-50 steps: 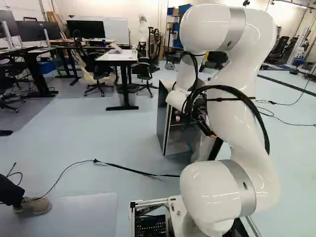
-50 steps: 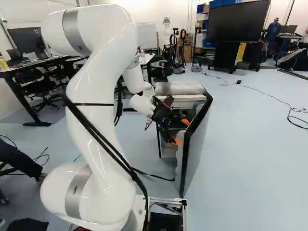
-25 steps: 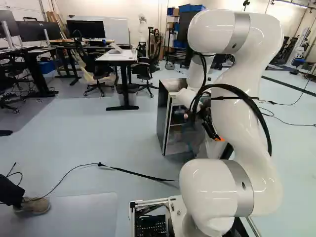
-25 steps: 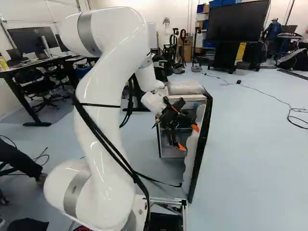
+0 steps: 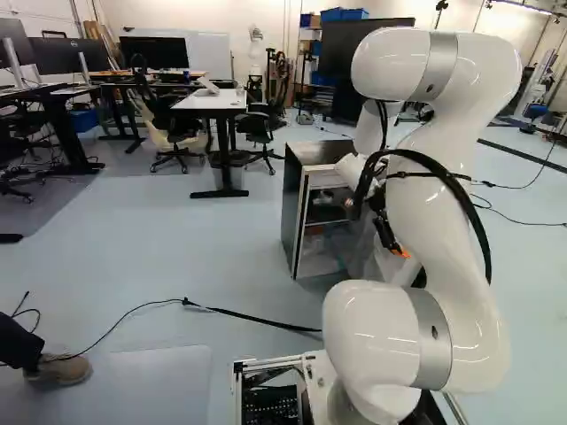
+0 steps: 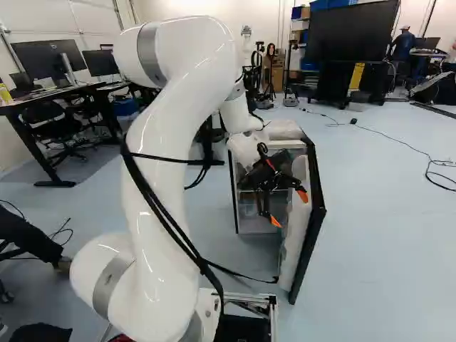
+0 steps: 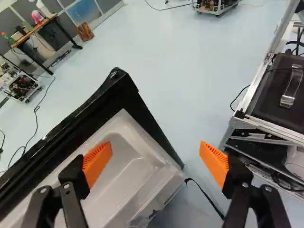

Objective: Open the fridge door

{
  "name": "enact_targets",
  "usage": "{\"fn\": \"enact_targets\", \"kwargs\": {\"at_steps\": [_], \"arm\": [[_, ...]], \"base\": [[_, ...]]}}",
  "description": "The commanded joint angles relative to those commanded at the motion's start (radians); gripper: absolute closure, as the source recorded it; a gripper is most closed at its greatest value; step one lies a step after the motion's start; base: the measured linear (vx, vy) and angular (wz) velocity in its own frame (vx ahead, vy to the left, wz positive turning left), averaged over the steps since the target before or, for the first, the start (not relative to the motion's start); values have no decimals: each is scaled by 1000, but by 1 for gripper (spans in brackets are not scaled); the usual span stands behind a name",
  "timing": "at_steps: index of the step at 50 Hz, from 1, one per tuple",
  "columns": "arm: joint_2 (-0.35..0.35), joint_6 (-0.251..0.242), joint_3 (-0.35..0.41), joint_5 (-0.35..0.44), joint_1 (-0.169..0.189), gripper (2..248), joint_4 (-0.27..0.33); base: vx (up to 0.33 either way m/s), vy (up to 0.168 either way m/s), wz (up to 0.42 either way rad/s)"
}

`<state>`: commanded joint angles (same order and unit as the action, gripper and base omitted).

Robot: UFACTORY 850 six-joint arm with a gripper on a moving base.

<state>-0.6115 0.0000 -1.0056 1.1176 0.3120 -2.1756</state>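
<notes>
In the left base view, the fridge (image 5: 292,208) is seen standing on the floor (image 5: 177,257), just left of the white arm (image 5: 425,204), by which part of it is hidden. Its dark side wall and shelved interior are shown. Farther back, a white-topped desk (image 5: 210,102) is flanked by office chairs, and another robot (image 5: 256,53) is seen beyond it.

In the right base view, the fridge door (image 6: 292,246) is seen swung open at the right of the fridge, its pale inner lining and black edge exposed. The pincer (image 6: 289,209) is held in front of the opening, beside the lining, with its orange tips spread apart. Whether the lining is touched cannot be told. A large dark screen (image 6: 353,32) is seen at the back.

In the wrist view, the fingers are seen spread wide, with nothing pinched. A corner of the door is seen ahead, between them, and its moulded lining is overlapped by one orange pad (image 7: 97,164). On the other pad's side, a black case (image 7: 280,88) is carried by a metal frame (image 7: 266,126).
</notes>
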Motion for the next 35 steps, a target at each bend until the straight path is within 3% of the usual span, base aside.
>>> {"fn": "enact_targets", "kwargs": {"at_steps": [11, 35], "arm": [[-29, 0, -64, 0, 28, 3, -12], [-84, 0, -182, 0, 18, 3, -13]], "base": [[0, 0, 0], [0, 0, 0]]}}
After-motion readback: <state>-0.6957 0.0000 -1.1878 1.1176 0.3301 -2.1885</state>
